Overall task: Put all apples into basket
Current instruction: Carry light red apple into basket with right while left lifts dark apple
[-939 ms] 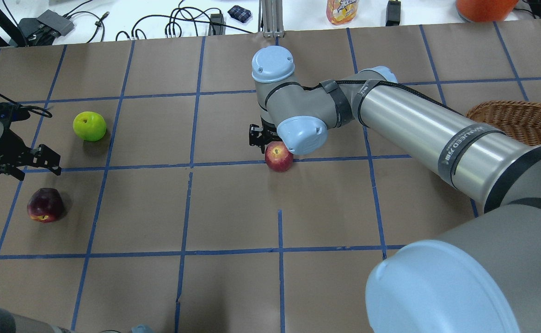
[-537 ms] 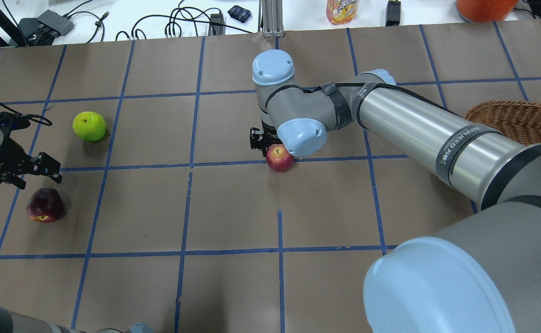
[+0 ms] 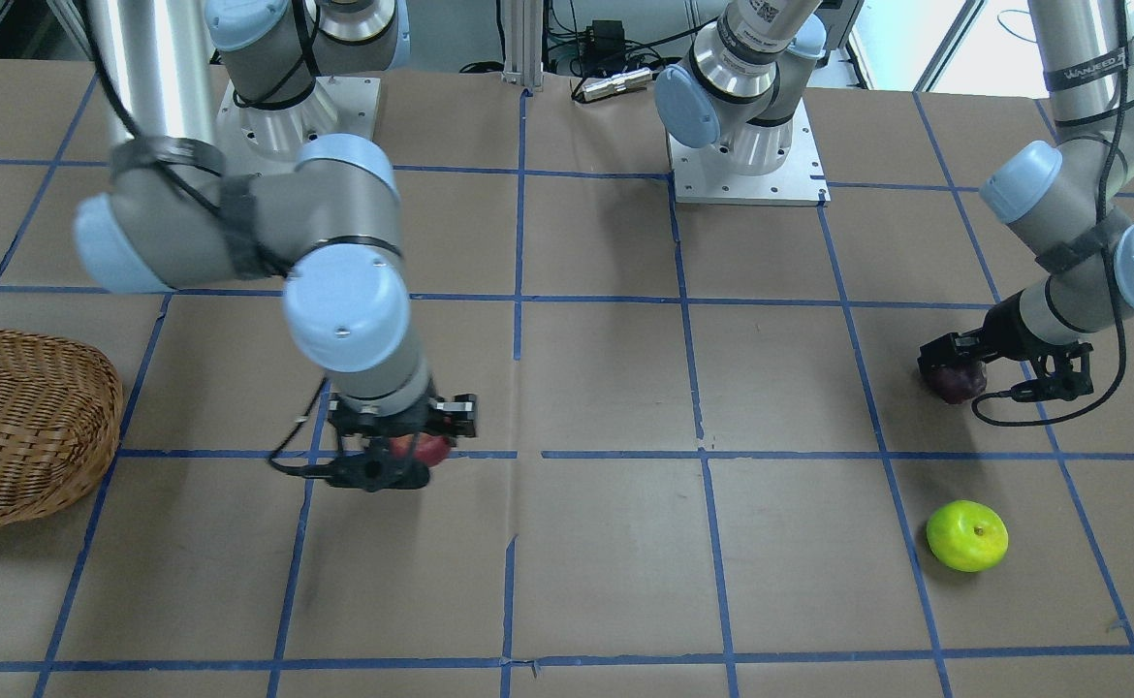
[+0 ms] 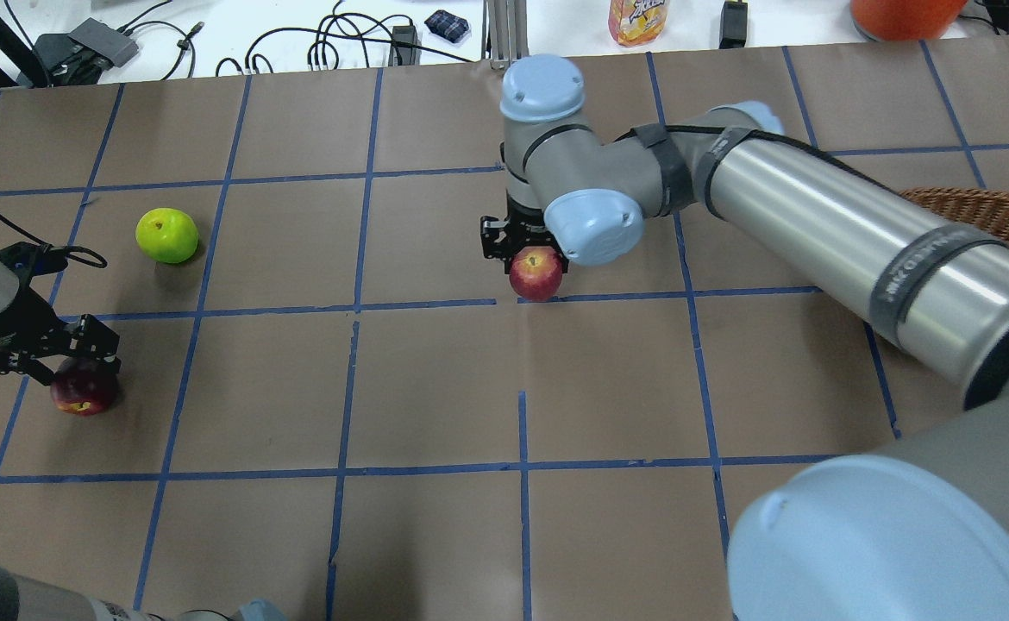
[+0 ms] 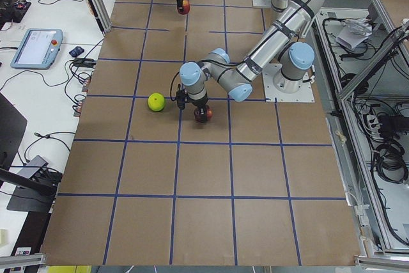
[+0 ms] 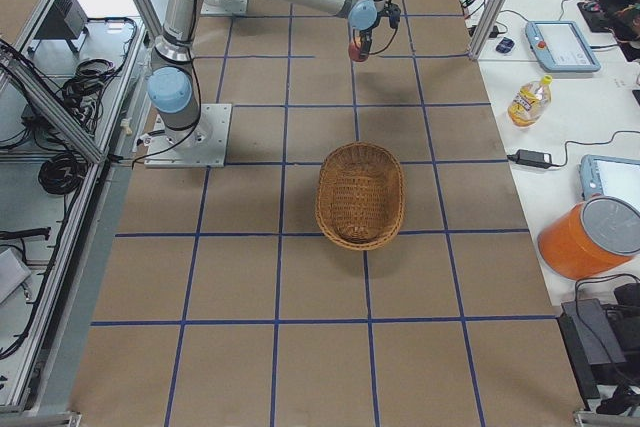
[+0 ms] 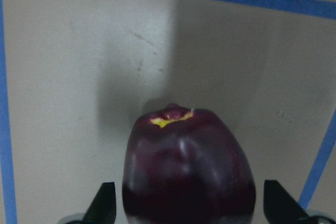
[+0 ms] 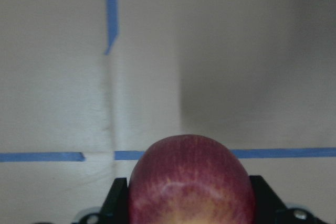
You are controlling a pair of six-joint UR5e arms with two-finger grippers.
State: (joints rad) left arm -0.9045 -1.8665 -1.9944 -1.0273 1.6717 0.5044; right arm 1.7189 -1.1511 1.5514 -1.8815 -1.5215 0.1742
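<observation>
While far from the basket (image 3: 15, 441), red apple (image 4: 535, 274) in right tool (image 8: 190, 203)

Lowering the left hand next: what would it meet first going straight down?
The dark purple apple, sitting between the left hand's open fingers; its palm likely touches it before the fingertips reach the table, though depth is unclear.

Basket (image 6: 361, 195) woven wicker; red apple (image 8: 191, 182) glossy; table paper (image 4: 435, 388) matt.
</observation>
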